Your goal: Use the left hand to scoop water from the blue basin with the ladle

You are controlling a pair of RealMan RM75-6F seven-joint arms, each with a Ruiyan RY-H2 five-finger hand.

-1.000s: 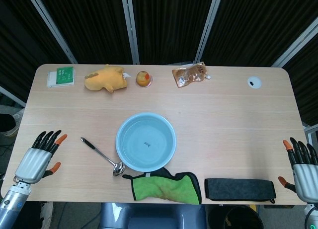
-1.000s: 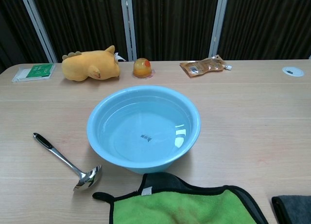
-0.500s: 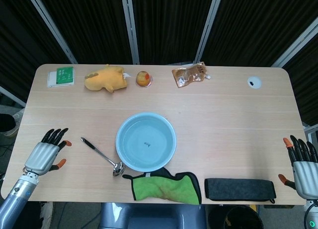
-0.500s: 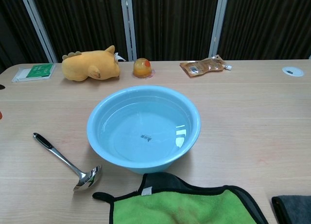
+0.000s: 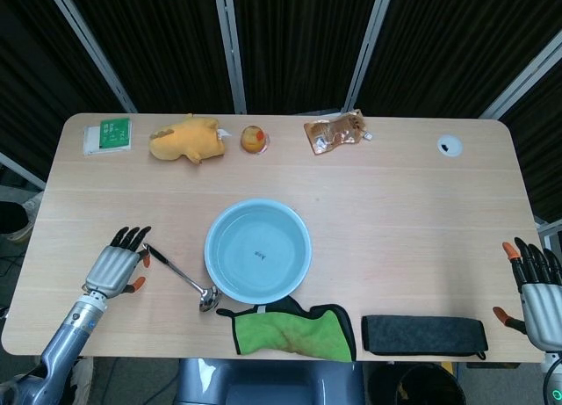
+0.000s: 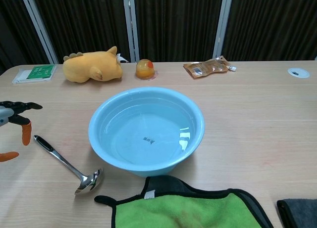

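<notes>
The blue basin holds water in the middle of the table. A steel ladle with a black handle tip lies to its left, bowl end toward the front edge. My left hand hovers just left of the ladle's handle tip, fingers spread, holding nothing. My right hand is at the table's far right front corner, fingers apart and empty; the chest view does not show it.
A green cloth and a dark grey cloth lie along the front edge. At the back are a green-and-white packet, a yellow plush toy, an orange jelly cup, a brown pouch and a cable hole.
My left hand has moved right and inward from the table's left edge toward the ladle handle, now showing in the chest view. The right hand has barely shifted.
</notes>
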